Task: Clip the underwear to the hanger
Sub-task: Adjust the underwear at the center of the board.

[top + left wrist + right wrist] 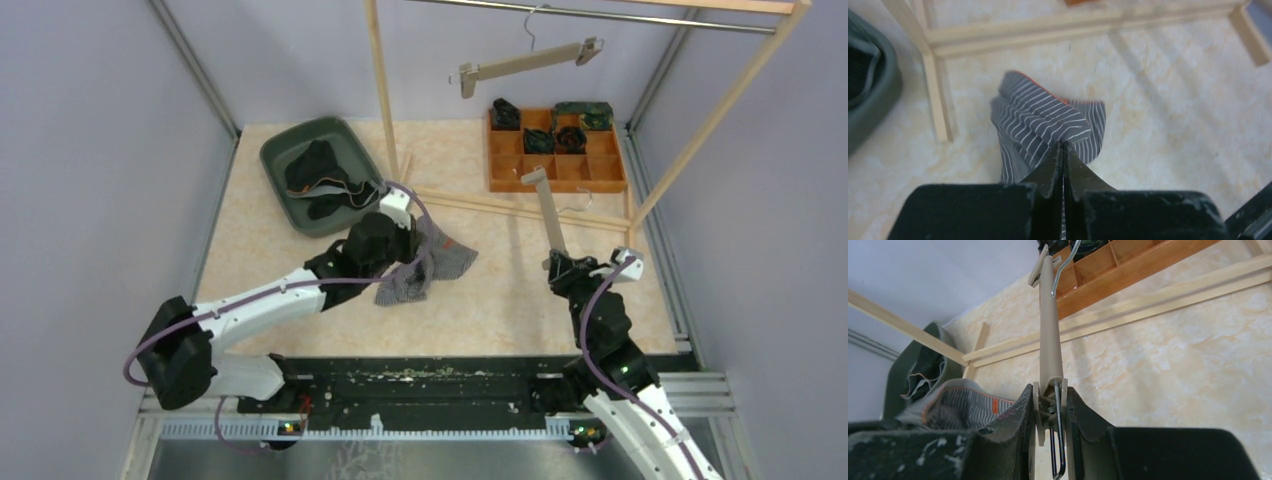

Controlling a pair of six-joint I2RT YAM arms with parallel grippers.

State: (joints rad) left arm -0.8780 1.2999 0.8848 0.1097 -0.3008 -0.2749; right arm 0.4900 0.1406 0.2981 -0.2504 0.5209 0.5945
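The underwear (432, 264) is grey with thin white stripes and an orange trim. It hangs bunched from my left gripper (414, 240), a little above the table's middle. In the left wrist view the jaws (1064, 146) are pressed together on a fold of the underwear (1040, 120). The beige hanger (548, 214) lies slanted at the right, with my right gripper (562, 268) shut on its near end. In the right wrist view the jaws (1052, 396) squeeze the hanger's clip, and the hanger (1050, 325) runs away from me. The underwear (965, 407) shows at the left there.
A green bin (286, 150) with dark clothes sits at the back left. An orange wooden divider tray (556, 172) holding folded items stands at the back right. A second hanger (525, 62) hangs from the rail of the wooden rack (381, 90), whose base bars (500, 205) cross the table.
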